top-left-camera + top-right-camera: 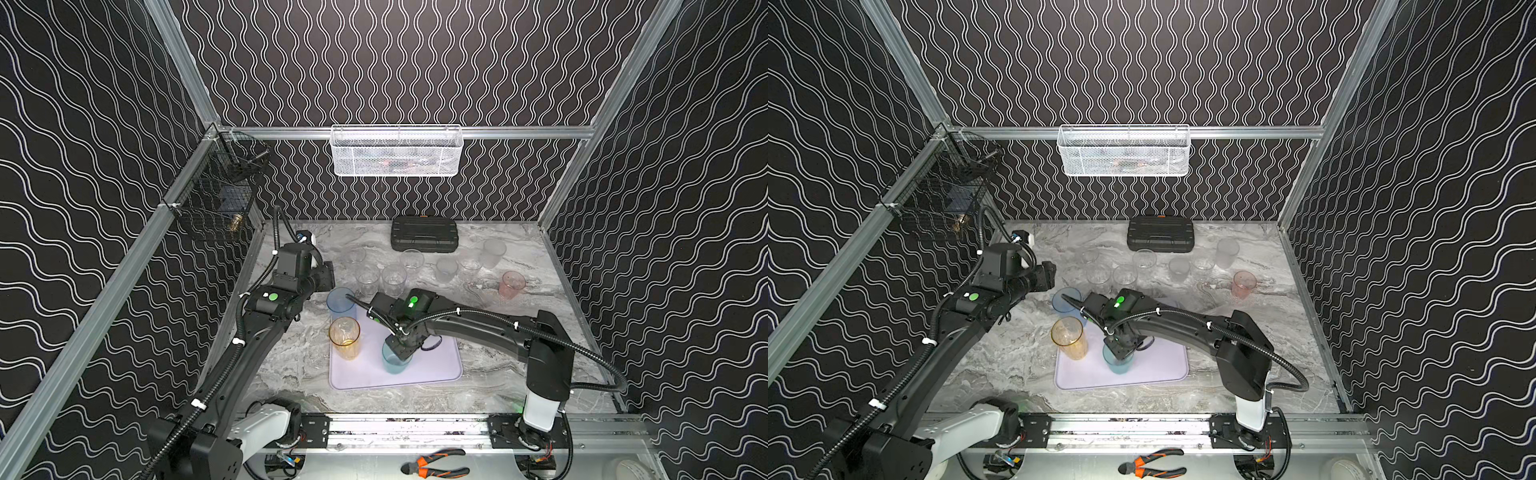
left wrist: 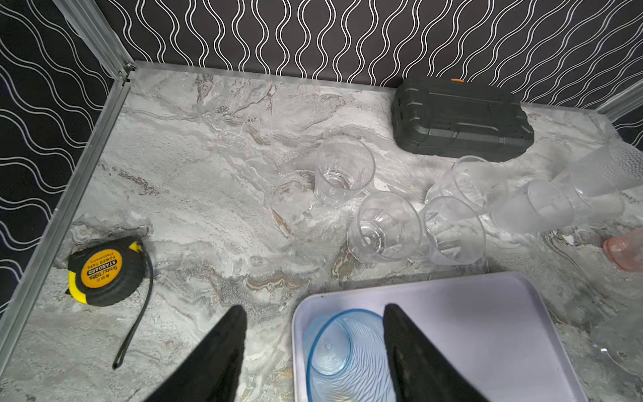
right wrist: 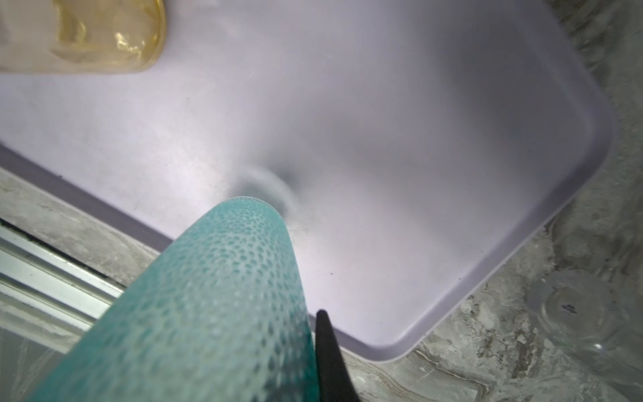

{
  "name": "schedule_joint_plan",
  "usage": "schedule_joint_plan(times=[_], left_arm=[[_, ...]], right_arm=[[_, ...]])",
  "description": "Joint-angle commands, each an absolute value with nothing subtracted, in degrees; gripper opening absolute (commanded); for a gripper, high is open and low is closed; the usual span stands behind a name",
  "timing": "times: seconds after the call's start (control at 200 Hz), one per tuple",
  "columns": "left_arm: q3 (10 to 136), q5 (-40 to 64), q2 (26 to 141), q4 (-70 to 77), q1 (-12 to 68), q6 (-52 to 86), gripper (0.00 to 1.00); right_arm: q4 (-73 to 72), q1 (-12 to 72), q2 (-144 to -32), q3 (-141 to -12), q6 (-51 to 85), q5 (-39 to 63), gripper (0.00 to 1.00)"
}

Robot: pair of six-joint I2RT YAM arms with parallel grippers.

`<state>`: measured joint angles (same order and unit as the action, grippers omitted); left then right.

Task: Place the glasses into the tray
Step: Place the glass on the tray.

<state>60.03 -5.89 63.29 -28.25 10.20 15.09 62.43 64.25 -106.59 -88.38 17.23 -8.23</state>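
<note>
Entry – your right gripper (image 1: 401, 352) is pinched shut on the wall of the teal glass (image 1: 395, 365), at the rim. In the right wrist view one black finger (image 3: 330, 358) lies outside the dimpled wall; the other is hidden. The glass hangs upright over the tray (image 1: 436, 365), near the middle of its floor. You cannot tell whether the base touches down.

Your left gripper (image 2: 315, 308) hovers above the tray's far left corner, fingers well apart, clamped on nothing. The blue glass (image 2: 341, 355) stands upright in that corner, below the gripper. The amber glass (image 1: 345, 343) stands upright along the tray's left edge.

Off the tray, beyond its far edge – a cluster of clear glasses (image 1: 394, 279), two frosted glasses (image 1: 492, 253) and a pink glass (image 1: 512, 284). The black case (image 1: 424, 235) sits farther behind them. A tape measure (image 2: 104, 271) lies well off the tray's far left corner.
</note>
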Motion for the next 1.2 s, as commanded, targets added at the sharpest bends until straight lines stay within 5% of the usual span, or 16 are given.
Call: schedule_joint_plan(times=[0.0, 0.766, 0.901, 1.196], left_arm=[[59.44, -6.23, 62.77, -28.16, 10.02, 15.16, 0.66], [58.89, -6.06, 62.23, -27.33, 9.32, 15.03, 0.67], [58.73, -5.98, 62.38, -27.20, 9.31, 15.20, 0.67], [58.87, -5.53, 63.00, -26.98, 9.32, 15.33, 0.66]], right_arm=[[60.57, 65.97, -107.85, -89.00, 20.29, -7.22, 0.00], [61.73, 71.43, -120.23, -101.01, 24.92, -9.04, 0.00], [61.10, 71.38, -119.24, -101.02, 25.37, -9.13, 0.14], [54.68, 69.67, -113.34, -94.25, 27.89, -3.74, 0.25]])
